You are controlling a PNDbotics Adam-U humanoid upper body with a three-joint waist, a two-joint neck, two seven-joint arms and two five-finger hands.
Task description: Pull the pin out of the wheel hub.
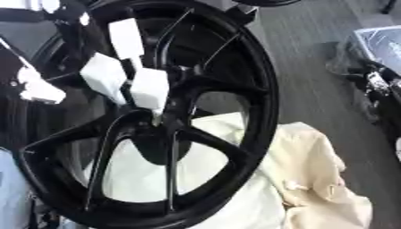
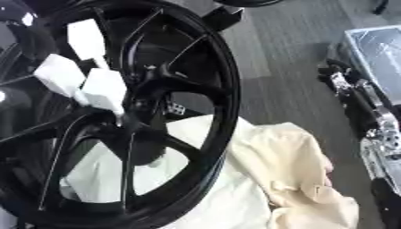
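Note:
A black spoked wheel [image 1: 258,112] stands tilted on a cream cloth [image 1: 313,170]. Its hub [image 1: 160,129] lies left of centre. My left hand [image 1: 149,89], black and white, reaches in from the upper left, and the white block heads of pins stand to its right, over the hub. A thin pale tip, the stem of a pin [image 1: 157,117], pokes out just below the lowest block; the pin's head is in plain view. A black and silver limb at the right edge looks like my right arm [image 2: 374,125]. Its hand cannot be made out.
Grey carpet floor [image 2: 282,49] stretches to the right of the wheel. A grey case [image 2: 380,44] sits at the upper right. Dark frame parts crowd the upper left behind the wheel. The cloth is bunched up at the lower right.

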